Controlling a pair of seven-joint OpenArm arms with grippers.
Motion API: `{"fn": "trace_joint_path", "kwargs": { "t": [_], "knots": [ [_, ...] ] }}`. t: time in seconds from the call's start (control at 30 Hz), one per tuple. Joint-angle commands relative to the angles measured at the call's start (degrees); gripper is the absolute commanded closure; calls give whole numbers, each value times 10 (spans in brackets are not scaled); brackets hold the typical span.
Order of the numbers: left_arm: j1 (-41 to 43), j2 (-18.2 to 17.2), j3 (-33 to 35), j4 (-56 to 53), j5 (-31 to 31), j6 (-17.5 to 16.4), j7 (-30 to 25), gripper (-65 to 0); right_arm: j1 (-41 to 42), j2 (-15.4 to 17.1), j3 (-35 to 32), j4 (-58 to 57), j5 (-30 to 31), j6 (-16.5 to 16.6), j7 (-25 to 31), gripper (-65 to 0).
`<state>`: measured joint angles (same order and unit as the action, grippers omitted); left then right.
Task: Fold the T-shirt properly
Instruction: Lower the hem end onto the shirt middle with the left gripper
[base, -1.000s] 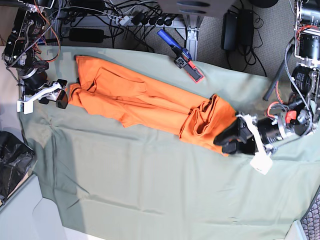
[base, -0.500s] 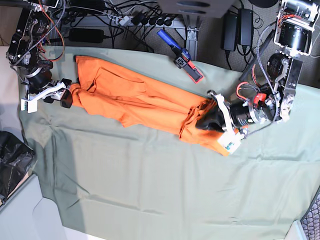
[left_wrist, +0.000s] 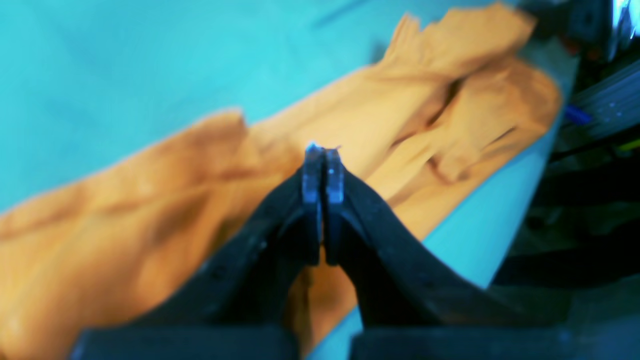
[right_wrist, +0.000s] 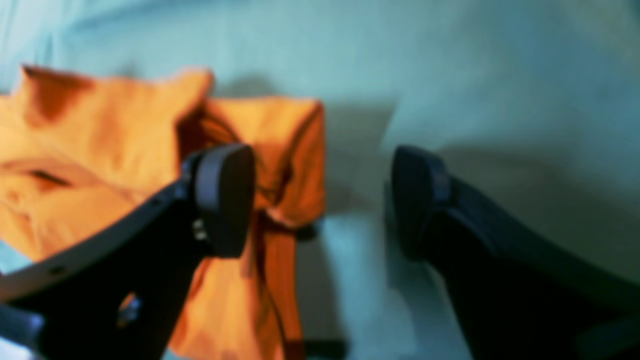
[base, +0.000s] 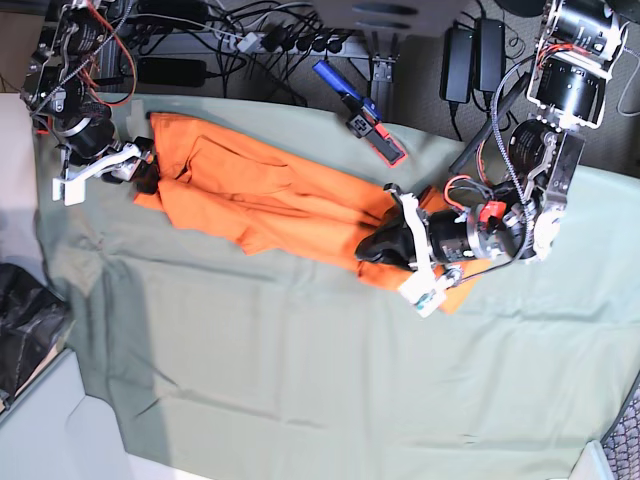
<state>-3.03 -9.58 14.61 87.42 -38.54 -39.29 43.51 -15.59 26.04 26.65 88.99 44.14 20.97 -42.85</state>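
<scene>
The shirt (base: 270, 205) lies bunched in a long strip across the grey-green cloth (base: 300, 380). Left gripper (left_wrist: 322, 155): jaws pressed together over the strip, seemingly empty. Right gripper (right_wrist: 320, 200): jaws wide apart, straddling the shirt's end, apparently positioned to grasp it.

Left gripper (left_wrist: 323, 155) jaws pressed fully together, arm stretched low and roughly horizontal, wrist pointing toward base-view left. Right gripper (right_wrist: 320, 200) jaws spread wide, arm bent at far left.
</scene>
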Motion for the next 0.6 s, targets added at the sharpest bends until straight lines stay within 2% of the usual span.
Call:
{"fn": "trace_joint_path", "kwargs": {
  "t": [0.0,0.17,0.57],
  "knots": [
    [-9,0,-1,18,-14,-7,-8,0,0,4,6,8,11,54,10,-433],
    [-10,0,-1,35,-15,-7,-8,0,-6,-15,6,8,14,54,7,-433],
    [-11,-18,-1,43,-15,-7,-8,0,-14,-22,6,8,50,54,-22,-433]
  ]
}}
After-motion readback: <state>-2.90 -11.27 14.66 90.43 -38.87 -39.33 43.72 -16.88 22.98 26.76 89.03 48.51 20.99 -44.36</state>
